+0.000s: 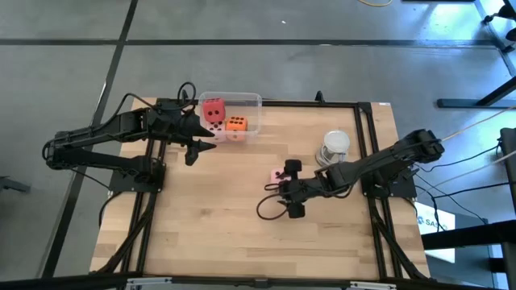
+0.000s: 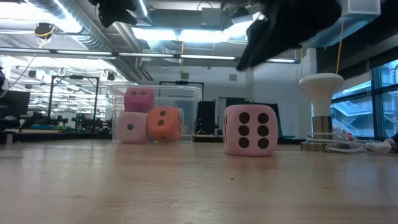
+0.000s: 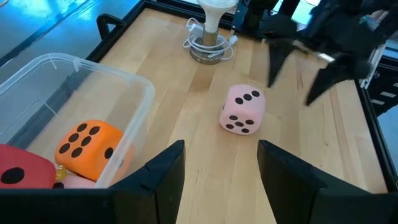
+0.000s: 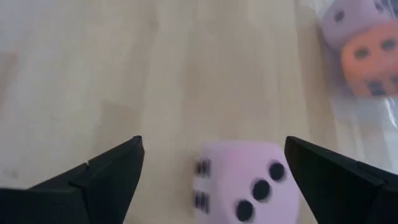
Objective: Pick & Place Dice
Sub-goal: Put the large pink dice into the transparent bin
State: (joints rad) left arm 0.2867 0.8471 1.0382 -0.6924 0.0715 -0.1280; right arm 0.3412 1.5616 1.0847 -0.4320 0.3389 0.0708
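A pale pink die with dark pips (image 1: 277, 175) (image 2: 250, 129) (image 3: 242, 109) (image 4: 247, 180) rests flat on the wooden table. My right gripper (image 1: 284, 190) (image 4: 212, 142) hovers above it, open wide, one finger on either side of it and touching nothing. A clear plastic tub (image 1: 250, 102) (image 2: 186, 93) (image 3: 93, 74) stands at the table's far edge. It holds a red die (image 1: 214, 109), an orange die (image 1: 236, 123) (image 3: 87, 146) and a pale pink die (image 2: 132, 126). My left gripper (image 1: 201, 147) (image 3: 221, 146) is half open and raised beside the tub's near side.
A white lamp-like stand on a coiled cable (image 1: 334, 147) (image 2: 321, 106) (image 3: 211, 25) sits right of the tub, close to my right arm. Black frame rails (image 1: 367, 145) run along the table's sides. Bare wood (image 1: 218, 225) fills the near half.
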